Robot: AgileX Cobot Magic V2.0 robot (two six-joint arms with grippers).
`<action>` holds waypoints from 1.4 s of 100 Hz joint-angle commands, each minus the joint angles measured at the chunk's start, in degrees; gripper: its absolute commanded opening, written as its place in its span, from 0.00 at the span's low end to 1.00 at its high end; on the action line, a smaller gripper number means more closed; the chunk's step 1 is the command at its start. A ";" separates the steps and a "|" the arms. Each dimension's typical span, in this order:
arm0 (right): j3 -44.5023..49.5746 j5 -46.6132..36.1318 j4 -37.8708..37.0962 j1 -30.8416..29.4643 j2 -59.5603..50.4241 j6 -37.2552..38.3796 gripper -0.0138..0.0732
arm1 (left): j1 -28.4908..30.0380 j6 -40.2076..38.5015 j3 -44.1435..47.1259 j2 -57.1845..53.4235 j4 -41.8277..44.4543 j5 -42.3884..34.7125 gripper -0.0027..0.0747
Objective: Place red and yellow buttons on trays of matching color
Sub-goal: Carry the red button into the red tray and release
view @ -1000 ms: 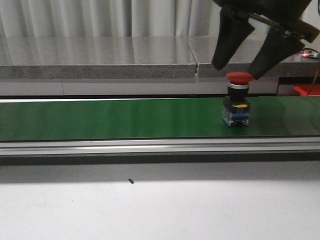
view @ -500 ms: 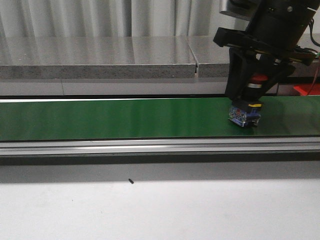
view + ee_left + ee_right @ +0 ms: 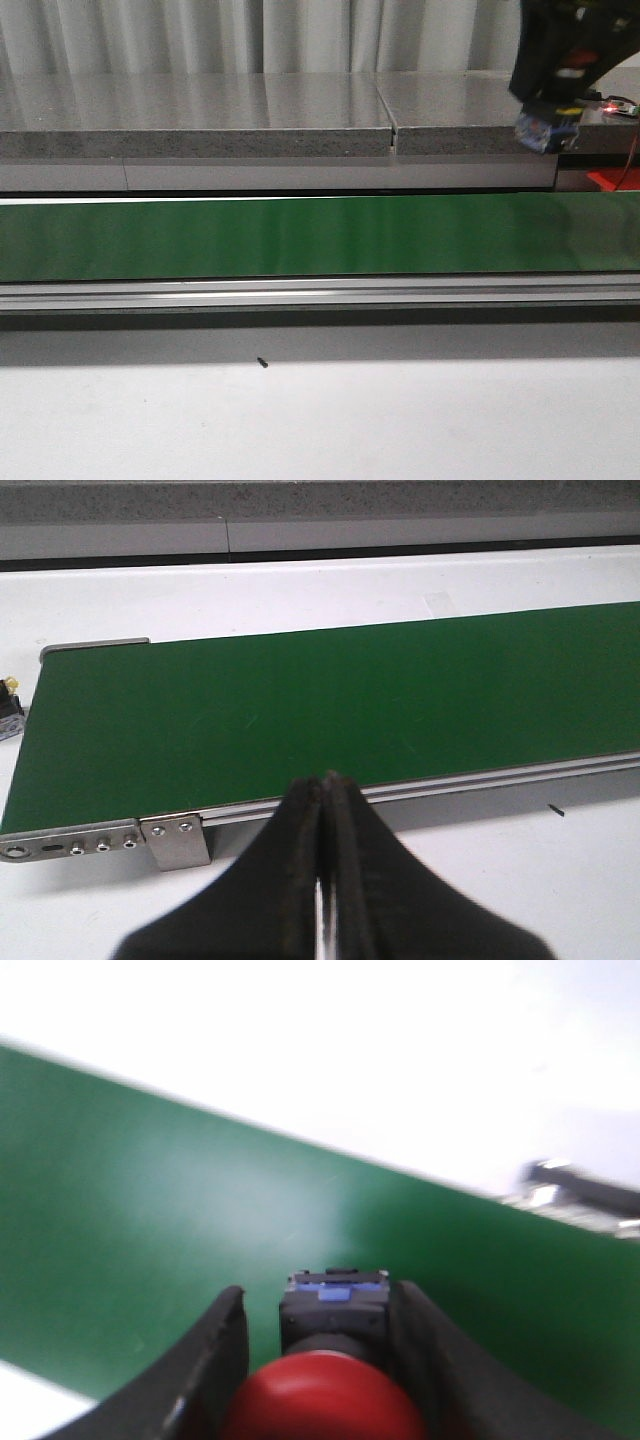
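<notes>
The red button has a red mushroom cap on a black body with a blue base. My right gripper is shut on it, one finger on each side of the body. In the front view the right gripper is at the top right, raised well above the green belt, and the button's blue base hangs below the fingers. My left gripper is shut and empty, near the belt's end. A small dark part with a yellow bit shows beside that end. No yellow tray is in view.
The green conveyor belt has a metal rail along its front and a bracket at its end. Grey stone slabs lie behind the belt. A red object sits at the far right edge. A small dark speck lies on the white table.
The right gripper came down around the red button on the belt, shut on it, and has lifted it up and to the right, off the belt.
</notes>
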 commanded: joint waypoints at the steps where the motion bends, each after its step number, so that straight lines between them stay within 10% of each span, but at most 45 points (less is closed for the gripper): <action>1: -3.57 -2.23 -0.29 -3.49 -3.04 -0.69 0.35 | -0.53 -0.16 -1.40 0.10 -0.89 -3.52 0.01; 65: -4.41 -18.00 -0.35 -27.94 1.55 -0.59 0.35 | -0.53 -0.16 -1.40 0.10 -0.89 -3.52 0.01; 140: -18.48 -12.94 -0.35 -30.52 20.47 -0.64 0.35 | -0.53 -0.16 -1.40 0.10 -0.89 -3.52 0.01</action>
